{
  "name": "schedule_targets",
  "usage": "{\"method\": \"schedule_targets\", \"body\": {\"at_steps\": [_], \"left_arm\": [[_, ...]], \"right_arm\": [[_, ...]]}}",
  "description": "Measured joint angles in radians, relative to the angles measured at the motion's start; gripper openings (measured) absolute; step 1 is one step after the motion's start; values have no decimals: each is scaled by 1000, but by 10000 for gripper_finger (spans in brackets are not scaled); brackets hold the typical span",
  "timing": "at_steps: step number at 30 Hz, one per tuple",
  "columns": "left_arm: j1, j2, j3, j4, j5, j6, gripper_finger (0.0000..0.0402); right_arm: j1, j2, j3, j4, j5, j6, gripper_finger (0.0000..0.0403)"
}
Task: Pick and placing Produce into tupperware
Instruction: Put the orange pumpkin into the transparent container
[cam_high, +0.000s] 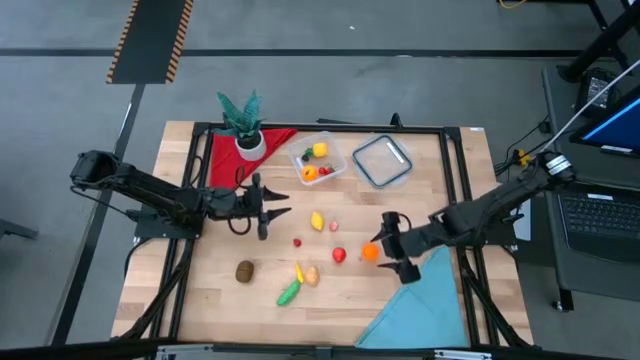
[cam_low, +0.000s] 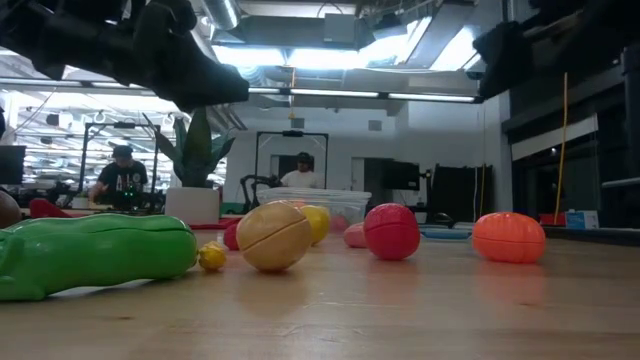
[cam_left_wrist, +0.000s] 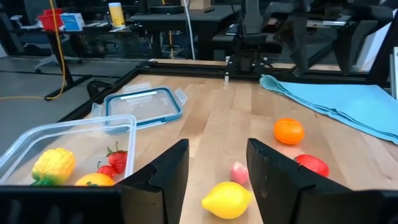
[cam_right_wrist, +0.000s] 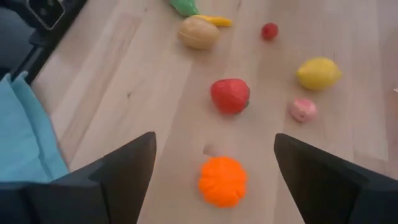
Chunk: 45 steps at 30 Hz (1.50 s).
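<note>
My left gripper (cam_high: 262, 212) hovers open left of the table's middle, pointing toward the right edge, with nothing between its fingers (cam_left_wrist: 217, 180). My right gripper (cam_high: 393, 250) is open too and slants down just right of an orange fruit (cam_high: 370, 252); in its wrist view that fruit (cam_right_wrist: 222, 180) lies on the table below the open fingers (cam_right_wrist: 214, 168). The clear tupperware (cam_high: 318, 160) stands at the far middle with a yellow, an orange and a red piece inside (cam_left_wrist: 59, 168). A lemon (cam_high: 317, 221), a red fruit (cam_high: 339, 255) and several more produce pieces lie loose on the table.
A clear lid with a blue rim (cam_high: 382, 160) lies right of the tupperware. A potted plant (cam_high: 243, 125) stands on a red cloth (cam_high: 230, 155) at the far left. A blue cloth (cam_high: 425, 300) covers the near right corner. Brown, tan, yellow and green pieces (cam_high: 288, 293) lie near the front.
</note>
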Motion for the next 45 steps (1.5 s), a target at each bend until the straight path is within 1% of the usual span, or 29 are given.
{"method": "schedule_targets", "body": {"at_steps": [3, 6, 26, 36, 40, 45], "left_arm": [[-6, 0, 0, 0, 0, 0, 147], [-9, 0, 0, 0, 0, -1, 144], [-8, 0, 0, 0, 0, -22, 141], [-8, 0, 0, 0, 0, -19, 141], [-8, 0, 0, -3, 0, -18, 141], [-8, 1, 1, -11, 0, -19, 141]], "right_arm": [[38, 12, 1, 1, 70, 45, 328], [47, 35, 2, 17, 137, 93, 328], [47, 50, 2, 33, 139, 104, 328], [47, 52, 2, 8, 138, 229, 328], [46, 92, 2, 10, 139, 238, 328], [45, 198, 2, 15, 138, 232, 328]]}}
